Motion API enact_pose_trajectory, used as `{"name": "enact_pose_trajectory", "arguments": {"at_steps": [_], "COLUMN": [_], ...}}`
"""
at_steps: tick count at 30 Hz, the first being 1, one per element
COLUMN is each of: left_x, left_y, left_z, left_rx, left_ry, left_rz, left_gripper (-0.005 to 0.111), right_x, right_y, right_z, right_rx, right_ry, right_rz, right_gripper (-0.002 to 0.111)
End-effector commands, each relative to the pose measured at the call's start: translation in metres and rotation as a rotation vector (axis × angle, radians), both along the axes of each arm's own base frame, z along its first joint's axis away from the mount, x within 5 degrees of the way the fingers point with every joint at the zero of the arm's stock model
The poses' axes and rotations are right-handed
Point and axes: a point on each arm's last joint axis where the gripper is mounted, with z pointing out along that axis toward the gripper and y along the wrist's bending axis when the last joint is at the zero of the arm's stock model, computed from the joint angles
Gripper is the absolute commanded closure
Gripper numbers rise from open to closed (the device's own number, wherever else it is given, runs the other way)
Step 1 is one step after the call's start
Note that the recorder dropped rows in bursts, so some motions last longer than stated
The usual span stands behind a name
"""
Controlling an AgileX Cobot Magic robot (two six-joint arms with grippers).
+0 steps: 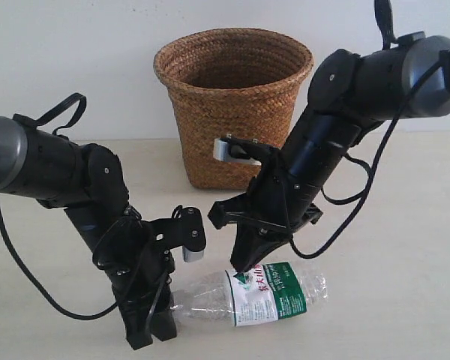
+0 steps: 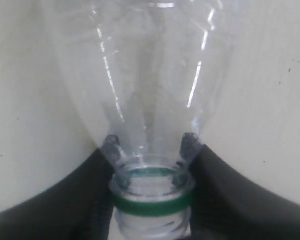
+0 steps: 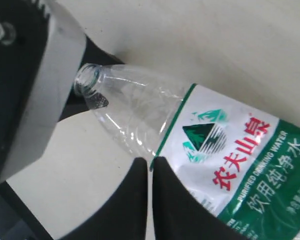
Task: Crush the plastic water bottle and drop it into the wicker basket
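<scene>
Plastic, clear and thin, makes up the plastic water bottle [image 1: 262,296], and it lies on its side on the pale surface [image 1: 405,247]. It looks round and full, so I think the crushing is not done yet.

The left claw [image 2: 151,150] holds the bottle by the neck, one black finger on each side, just above the green ring [image 2: 152,206]. The right claw [image 3: 150,172] is narrow, its two fingers almost together with nothing between them. Its tips are still above the bottle, over where the label [image 3: 240,170] begins. The wicker basket [image 1: 232,142] stands behind both arms, near the right arm and apart from the bottle.

Things could go wrong from here. The bottle is round and smooth. If the right claw pushes down a bit off the middle, the bottle may roll away from under it. A hard push may also twist the neck out of the left claw, because the hold there is small. I see no cap on the mouth, so air can get out, but thin plastic likes to pop back into shape. The basket is tall, too. If the bottle is not lifted high enough, it may bump the rim and fall outside. The right arm is close to the basket and could knock it.
</scene>
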Motion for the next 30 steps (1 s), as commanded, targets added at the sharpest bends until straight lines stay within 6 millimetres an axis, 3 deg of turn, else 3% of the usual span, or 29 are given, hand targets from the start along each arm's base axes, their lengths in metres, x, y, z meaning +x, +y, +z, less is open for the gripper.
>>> {"name": "enact_pose_trajectory", "arguments": {"at_steps": [1, 7, 11, 21, 26, 30], "left_x": [0.000, 0.001, 0.001, 0.001, 0.000, 0.000], "left_y": [-0.001, -0.001, -0.001, -0.001, -0.001, -0.001], "left_z": [0.000, 0.000, 0.000, 0.000, -0.001, -0.001], "left_rx": [-0.004, -0.003, -0.003, -0.003, 0.001, 0.001], "left_ry": [0.002, -0.002, -0.002, -0.002, 0.001, 0.001], "left_rz": [0.015, 0.035, 0.035, 0.035, 0.031, 0.031], "left_gripper": [0.103, 0.103, 0.103, 0.103, 0.103, 0.103], "right_x": [-0.008, -0.010, -0.015, -0.006, 0.004, 0.009], "right_y": [0.007, 0.016, 0.028, 0.027, 0.018, -0.001], "right_z": [-0.009, -0.022, -0.043, -0.092, -0.089, -0.066], "right_rx": [0.000, 0.011, -0.014, -0.106, -0.098, -0.075], "right_ry": [-0.023, -0.016, 0.013, 0.035, 0.012, 0.038], "right_rz": [0.014, -0.022, 0.013, -0.032, -0.073, -0.060], "right_gripper": [0.108, 0.108, 0.108, 0.108, 0.108, 0.108]}}
